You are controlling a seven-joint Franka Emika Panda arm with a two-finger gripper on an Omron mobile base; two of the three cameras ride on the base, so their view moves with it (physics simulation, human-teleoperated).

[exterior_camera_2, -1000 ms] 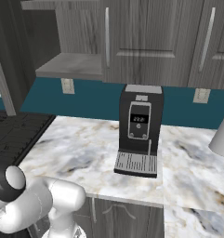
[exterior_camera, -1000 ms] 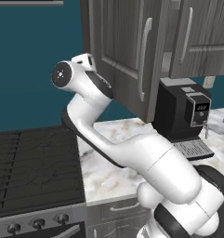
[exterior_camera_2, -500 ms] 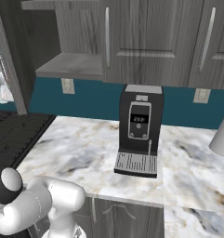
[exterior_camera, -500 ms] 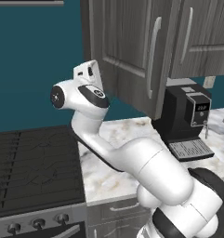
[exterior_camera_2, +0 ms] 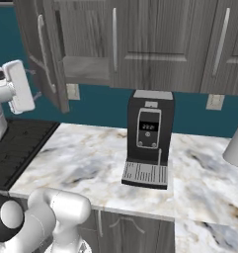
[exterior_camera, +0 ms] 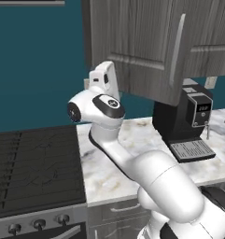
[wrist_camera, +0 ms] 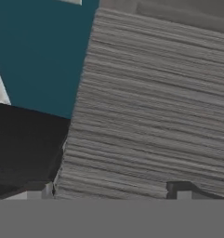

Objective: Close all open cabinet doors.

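Hand view has our two dark fingertips spread wide with nothing between them, looking straight at the face of the tall grey wood-grain cabinet door, so we're right up against it. We'll use the black coffee machine on the marble counter as our landmark. The open door hangs above and to the left of that machine, swung out from the cabinet front towards us, with its long silver bar handle running vertically. Its long axis is upright, its free edge points out into the room, and the shelf behind shows in the gap. The other doors directly above the machine look shut already.

What worries us: the white hand sits near the door's lower corner, left of the machine, so a push there might slide off under the bottom edge. We could also brush the machine's top if the arm sweeps too low.
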